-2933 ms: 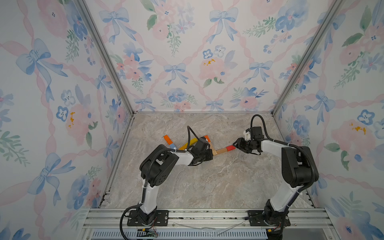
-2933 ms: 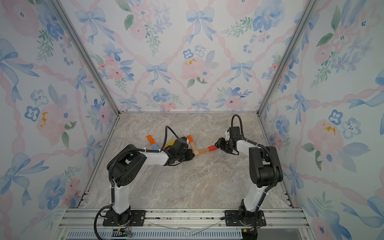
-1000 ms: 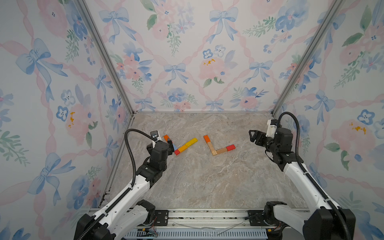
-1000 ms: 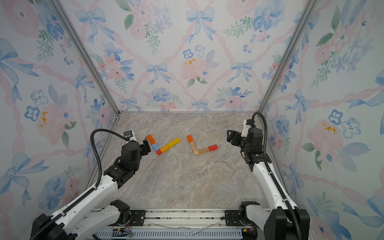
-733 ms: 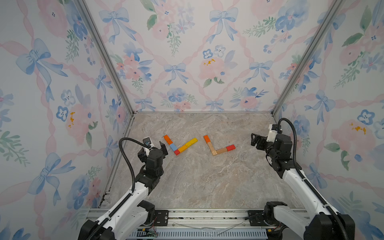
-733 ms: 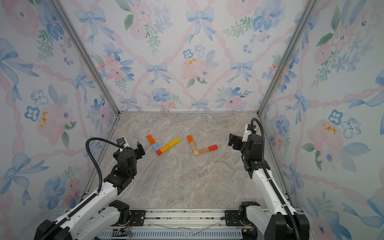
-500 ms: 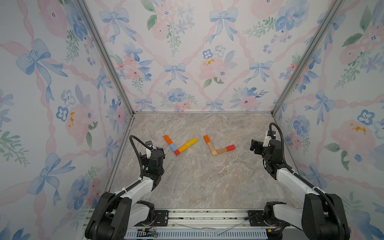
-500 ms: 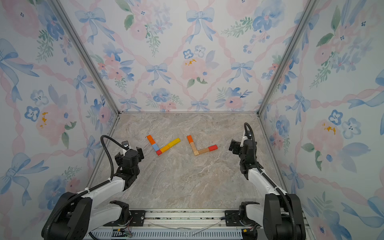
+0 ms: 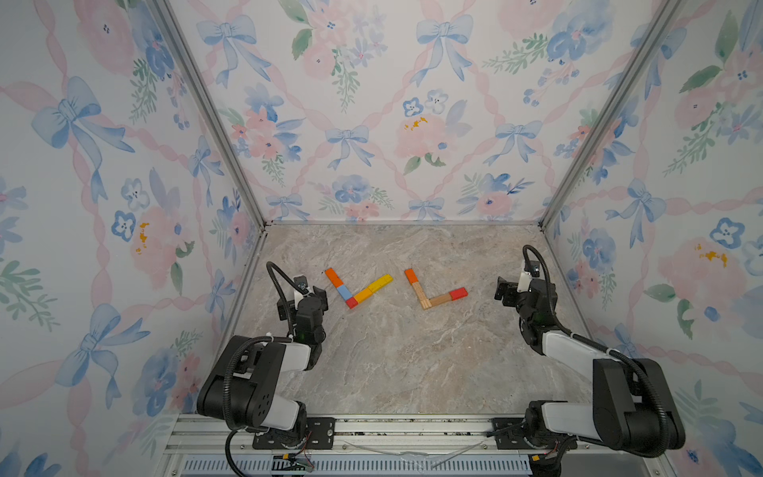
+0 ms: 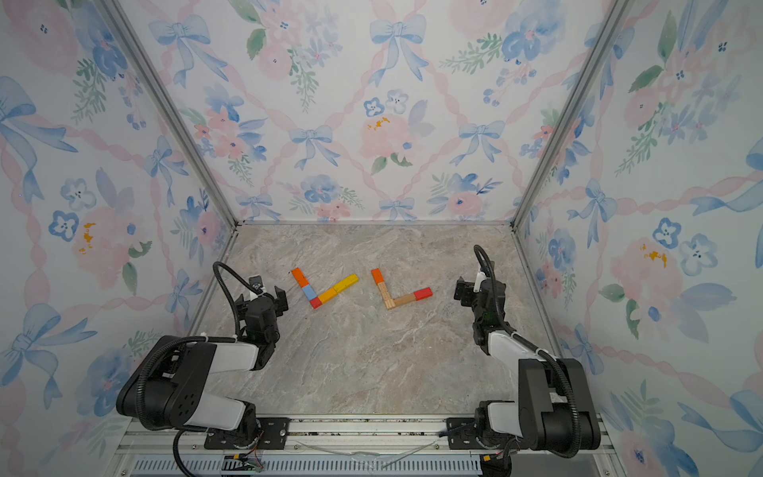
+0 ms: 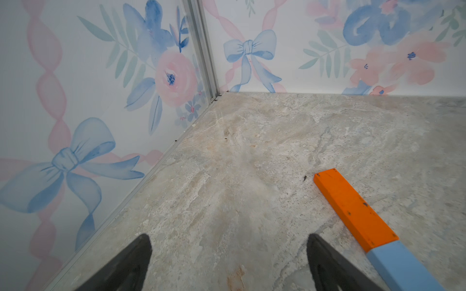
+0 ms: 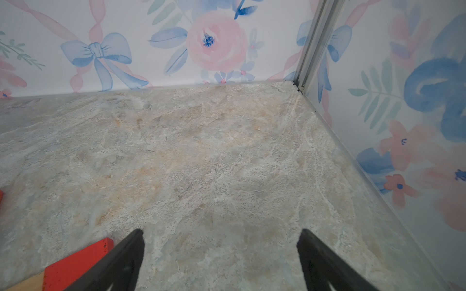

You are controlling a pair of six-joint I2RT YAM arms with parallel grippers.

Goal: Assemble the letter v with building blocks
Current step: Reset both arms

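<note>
Three papered walls (image 9: 371, 124), bows and flowers, close in a marble table (image 9: 392, 363).

Left arm (image 9: 252, 388) sits folded at lower left of the frame in both top views, and right arm (image 9: 619, 396) folded at lower right.

Left gripper (image 9: 304, 300) is left of centre, jaws spread wide with nothing between them. It is near the blocks but not touching. Right gripper (image 9: 510, 294) is right of centre, also spread wide and empty, and apart from the blocks.

Blocks (image 10: 330, 294) lie flat on the table at centre frame, between the grippers, in two V shapes side by side with a gap between them.

- **Left V (image 9: 357, 289):** orange block (image 9: 333, 277) and blue block (image 9: 344, 292) run down to the red corner block (image 9: 351, 302). Amber block (image 9: 363, 294) and yellow block (image 9: 380, 283) rise to the right. All sit end to end.
- **Right V (image 9: 431, 292):** orange end block (image 9: 410, 276) and a tan block (image 9: 420, 294) meet a second tan block (image 9: 440, 299) at the corner. Red end block (image 9: 458, 293) closes the right tip.

Left wrist view: fingers (image 11: 121, 267) are spread over bare table. The orange block (image 11: 353, 209) butts against the blue block (image 11: 403, 267), just beside one finger.

Right wrist view: fingers (image 12: 325, 262) are spread over bare table. The red end block (image 12: 75, 264) is partly hidden behind one finger, and contact cannot be told there.
</note>
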